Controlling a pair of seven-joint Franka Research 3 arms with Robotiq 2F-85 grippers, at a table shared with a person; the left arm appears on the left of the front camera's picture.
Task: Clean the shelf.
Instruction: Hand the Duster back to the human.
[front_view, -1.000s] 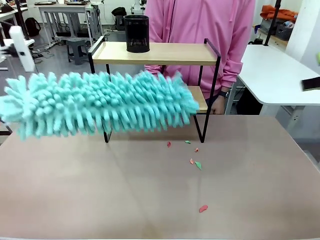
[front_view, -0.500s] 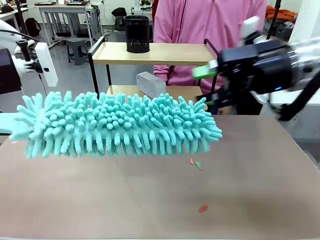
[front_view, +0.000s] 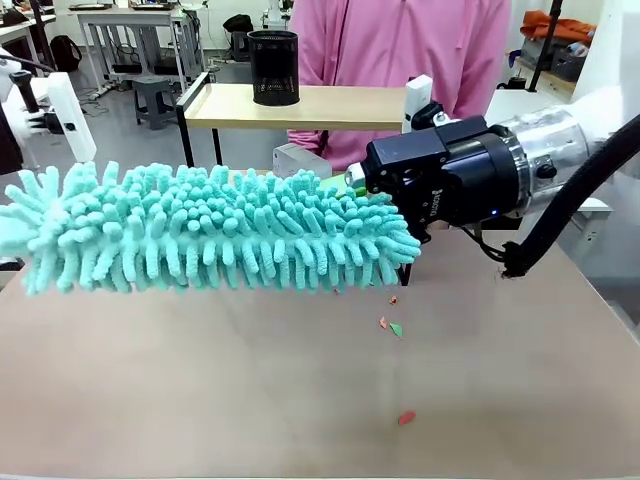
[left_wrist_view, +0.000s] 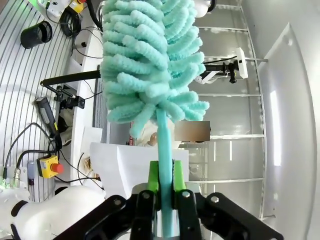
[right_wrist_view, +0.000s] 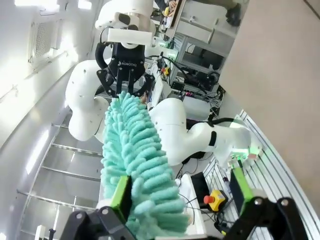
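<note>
A long teal fluffy duster (front_view: 215, 228) hangs level above the brown table, in front of the shelf (front_view: 340, 106). My left gripper (left_wrist_view: 162, 175) is shut on the duster's teal handle (left_wrist_view: 164, 150), below its head (left_wrist_view: 150, 60). My right gripper (right_wrist_view: 180, 194) reaches in from the right and stands open, with its green pads (right_wrist_view: 121, 192) wide apart around the duster's tip (right_wrist_view: 147, 197). In the front view its black body (front_view: 440, 182) sits against that tip, with the fingers hidden in the fluff. The duster covers the shelf's lower board.
A black mesh cup (front_view: 273, 66) stands on the shelf's top board. A pale box (front_view: 300, 158) peeks out from the lower tier. Small red and green paper scraps (front_view: 390, 326) lie on the table (front_view: 200, 400). A person in a pink top (front_view: 400, 40) stands behind the shelf.
My right arm has swung in from the right and moved left and down until its open fingers straddle the duster's tip. The duster has dropped slightly, then risen and shifted left.
</note>
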